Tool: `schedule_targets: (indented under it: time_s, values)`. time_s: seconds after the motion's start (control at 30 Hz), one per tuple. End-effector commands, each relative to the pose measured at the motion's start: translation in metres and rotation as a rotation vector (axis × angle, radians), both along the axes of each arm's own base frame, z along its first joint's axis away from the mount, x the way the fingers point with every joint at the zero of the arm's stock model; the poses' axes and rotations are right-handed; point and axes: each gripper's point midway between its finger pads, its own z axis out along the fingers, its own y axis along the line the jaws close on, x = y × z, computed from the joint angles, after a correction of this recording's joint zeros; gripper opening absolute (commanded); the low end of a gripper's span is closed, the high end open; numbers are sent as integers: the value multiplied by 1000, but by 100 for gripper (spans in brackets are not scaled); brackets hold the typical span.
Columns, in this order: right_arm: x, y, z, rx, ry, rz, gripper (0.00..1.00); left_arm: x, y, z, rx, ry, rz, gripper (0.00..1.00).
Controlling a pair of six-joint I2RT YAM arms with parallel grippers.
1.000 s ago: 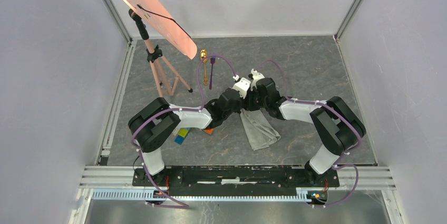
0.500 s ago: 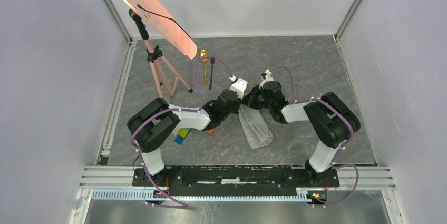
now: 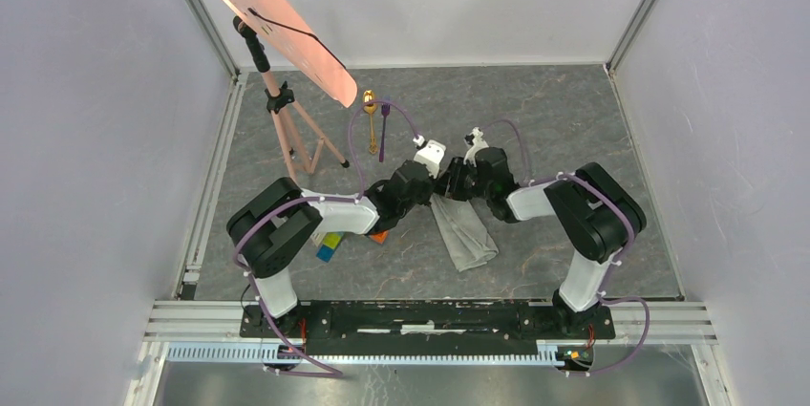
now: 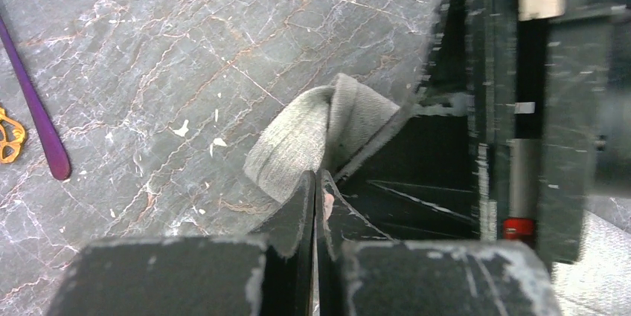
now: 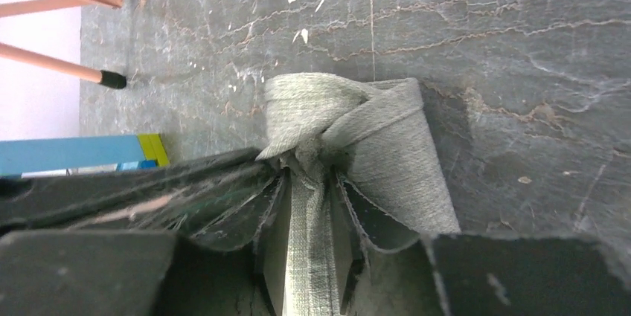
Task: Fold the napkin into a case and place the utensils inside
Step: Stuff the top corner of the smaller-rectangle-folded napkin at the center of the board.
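Observation:
The grey-green napkin (image 3: 465,231) lies as a narrow folded strip in the middle of the table, its far end lifted and bunched. My left gripper (image 3: 436,193) and right gripper (image 3: 448,187) meet at that end. In the right wrist view the right gripper (image 5: 311,171) is slightly open around a twisted band of napkin (image 5: 387,145). In the left wrist view the left gripper (image 4: 315,176) is shut, with a loop of napkin (image 4: 312,134) at its tips. The gold spoon (image 3: 371,110) and purple fork (image 3: 383,129) lie side by side further back; the fork (image 4: 33,111) shows at left in the left wrist view.
A pink tripod (image 3: 291,129) with a tilted pink board (image 3: 277,14) stands at the back left. Colourful blocks (image 3: 330,245) lie under the left arm, and show blue and yellow in the right wrist view (image 5: 74,154). White walls enclose the table.
Both grippers have drawn slightly nearer and left with the napkin's far end. The right wrist has turned. The strip has shifted a little to the left.

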Motion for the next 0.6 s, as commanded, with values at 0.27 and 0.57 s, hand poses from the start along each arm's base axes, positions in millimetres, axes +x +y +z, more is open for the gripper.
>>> schedule_targets:
  time_s: [0.27,0.57]
  values:
    - [-3,-17,24,-32,-54,75,31,5,-6,30,-94,-37,5,2]
    - [7,5,19,18,-49,103,5,3,-13,30,-111,-24,-23,2]
